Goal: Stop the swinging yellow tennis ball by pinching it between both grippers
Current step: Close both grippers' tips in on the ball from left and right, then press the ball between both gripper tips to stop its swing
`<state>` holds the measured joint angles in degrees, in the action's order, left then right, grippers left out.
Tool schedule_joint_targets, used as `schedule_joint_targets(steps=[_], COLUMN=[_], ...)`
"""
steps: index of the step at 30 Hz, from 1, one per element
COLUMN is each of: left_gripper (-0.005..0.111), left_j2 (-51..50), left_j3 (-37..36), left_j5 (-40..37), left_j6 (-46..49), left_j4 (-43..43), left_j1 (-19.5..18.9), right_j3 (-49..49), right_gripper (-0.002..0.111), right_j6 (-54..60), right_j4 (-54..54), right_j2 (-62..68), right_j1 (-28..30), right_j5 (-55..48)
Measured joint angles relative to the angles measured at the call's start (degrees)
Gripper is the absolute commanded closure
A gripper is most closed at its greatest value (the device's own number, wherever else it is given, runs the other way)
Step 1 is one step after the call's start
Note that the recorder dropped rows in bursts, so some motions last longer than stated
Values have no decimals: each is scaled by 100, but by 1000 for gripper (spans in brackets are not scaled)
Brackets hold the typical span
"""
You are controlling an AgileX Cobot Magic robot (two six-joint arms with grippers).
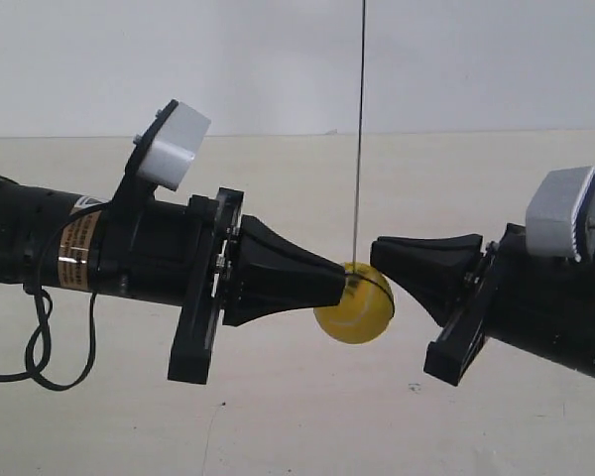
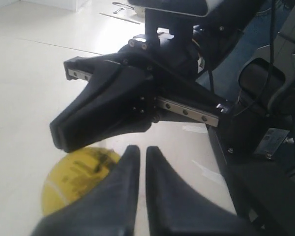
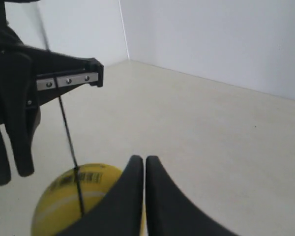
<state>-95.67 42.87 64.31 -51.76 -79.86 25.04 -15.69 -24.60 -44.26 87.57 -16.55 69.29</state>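
The yellow tennis ball [image 1: 354,309] hangs on a thin black string [image 1: 358,129] between two black tapered grippers. The tip of the gripper at the exterior view's left [image 1: 339,281] presses on the ball's upper left side. The gripper at the exterior view's right [image 1: 379,254] has its tip at the ball's upper right, very close or touching. In the left wrist view my left gripper [image 2: 138,150] is shut with nothing between its fingers, beside the ball [image 2: 71,179]. My right gripper [image 3: 138,160] is likewise shut next to the ball [image 3: 69,196], whose barcode print shows.
Below lies a pale beige table top, with a white wall [image 1: 456,59] behind. A black cable [image 1: 35,342] loops under the arm at the exterior view's left. Dark equipment and cables [image 2: 270,88] fill one side of the left wrist view.
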Motion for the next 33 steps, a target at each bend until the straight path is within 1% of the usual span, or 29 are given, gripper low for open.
schedule_joint_targets(steps=[9,23,30,33], left_gripper=[102,102,102,102], left_j2=[-304,-436,-436,-436], left_j3=[12,47,47,47], left_j5=[0,-21,-47,-299], left_j6=[107,214,69,55], left_j4=[60,87,-261,-383], left_j1=[0,0,0,0], right_j3=[-85,-95,-95,-95], right_gripper=[108,108,108,108], right_j6=[-11,11,36,39], right_j4=[-10,-215,-280,-318], right_j2=[0,0,0,0], right_j1=[0,0,0,0], right_j5=[-4,-597,-659,-670])
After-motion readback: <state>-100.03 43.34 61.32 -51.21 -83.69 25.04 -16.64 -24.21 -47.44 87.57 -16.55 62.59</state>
